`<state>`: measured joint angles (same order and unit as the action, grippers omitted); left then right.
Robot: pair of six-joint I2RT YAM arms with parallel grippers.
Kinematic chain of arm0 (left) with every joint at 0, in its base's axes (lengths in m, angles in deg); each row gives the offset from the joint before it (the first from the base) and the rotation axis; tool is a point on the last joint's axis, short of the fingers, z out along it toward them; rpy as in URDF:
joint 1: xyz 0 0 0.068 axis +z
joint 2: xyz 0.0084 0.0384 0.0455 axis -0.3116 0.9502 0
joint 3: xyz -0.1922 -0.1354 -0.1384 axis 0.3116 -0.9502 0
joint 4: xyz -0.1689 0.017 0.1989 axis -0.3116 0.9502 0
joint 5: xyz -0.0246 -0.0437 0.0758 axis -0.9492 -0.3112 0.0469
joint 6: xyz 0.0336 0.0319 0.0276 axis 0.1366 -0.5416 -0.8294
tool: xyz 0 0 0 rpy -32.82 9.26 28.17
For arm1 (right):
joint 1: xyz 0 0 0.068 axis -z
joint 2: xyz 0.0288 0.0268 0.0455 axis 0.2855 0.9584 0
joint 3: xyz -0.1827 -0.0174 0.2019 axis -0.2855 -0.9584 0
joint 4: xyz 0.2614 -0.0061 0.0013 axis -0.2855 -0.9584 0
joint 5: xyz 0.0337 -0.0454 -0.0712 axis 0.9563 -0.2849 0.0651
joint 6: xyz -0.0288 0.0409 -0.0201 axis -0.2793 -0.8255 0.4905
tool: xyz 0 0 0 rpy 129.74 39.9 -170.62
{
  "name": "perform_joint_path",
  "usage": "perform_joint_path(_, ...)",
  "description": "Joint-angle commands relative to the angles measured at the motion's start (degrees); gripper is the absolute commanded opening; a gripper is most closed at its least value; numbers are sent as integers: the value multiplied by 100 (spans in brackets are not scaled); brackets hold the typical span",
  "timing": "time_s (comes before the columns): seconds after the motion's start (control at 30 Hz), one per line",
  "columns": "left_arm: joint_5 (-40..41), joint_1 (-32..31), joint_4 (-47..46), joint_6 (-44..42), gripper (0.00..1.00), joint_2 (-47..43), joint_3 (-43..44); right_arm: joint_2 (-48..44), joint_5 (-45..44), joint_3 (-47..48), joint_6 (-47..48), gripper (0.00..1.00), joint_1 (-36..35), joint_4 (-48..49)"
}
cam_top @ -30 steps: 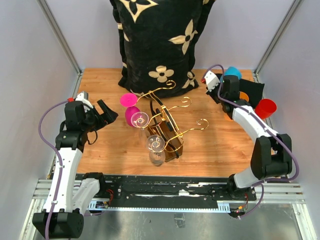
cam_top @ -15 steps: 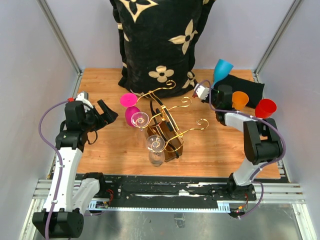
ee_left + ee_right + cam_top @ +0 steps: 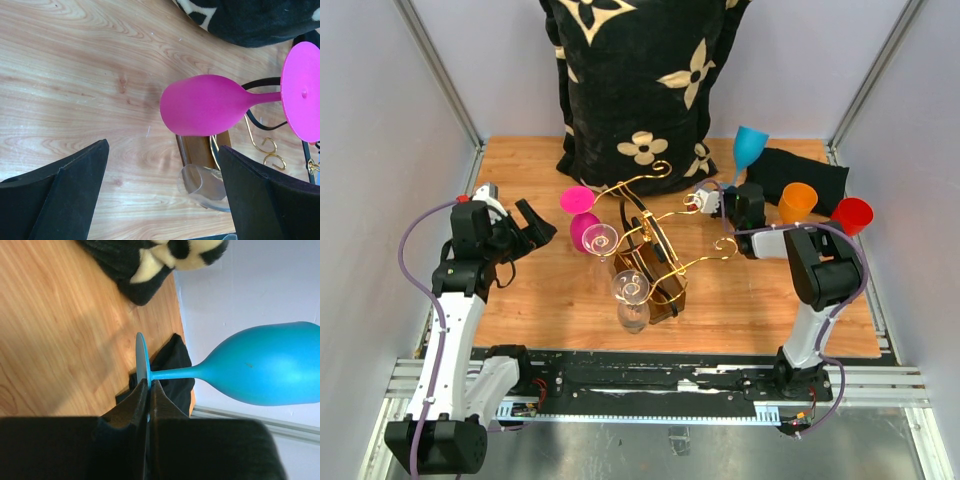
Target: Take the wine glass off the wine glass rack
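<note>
Right jaws pinched shut on blue glass (image 3: 270,367) foot, bowl clear of them. Left jaws wide, empty, framing pink glass (image 3: 205,105) ahead: probably next.

The left tool (image 3: 530,226) stands spread wide while the right tool (image 3: 148,388) is pinched tightly closed

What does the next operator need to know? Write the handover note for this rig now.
Left fingers: open, empty, aimed at the pink glass.
Right fingers: shut on the foot of the blue glass, clear of the wine glass rack.
Done: orange glass and red glass stand at right.
Left: pink glass and clear glasses hang on the rack; unhook them.
</note>
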<state>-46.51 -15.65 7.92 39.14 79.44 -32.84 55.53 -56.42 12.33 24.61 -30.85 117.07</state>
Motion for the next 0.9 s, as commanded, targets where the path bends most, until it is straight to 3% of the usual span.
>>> perform_joint_path(0.0,-97,20,-49,-94,97,-30,53,199,-400,-187,294,1,-86,588)
perform_joint_path(0.4,-213,15,-125,-30,97,-39,-10,736,-964,-490,294,1,-324,1075)
perform_joint_path(0.87,-110,14,-78,-109,97,5,96,1026,-1227,-499,171,1,-476,593)
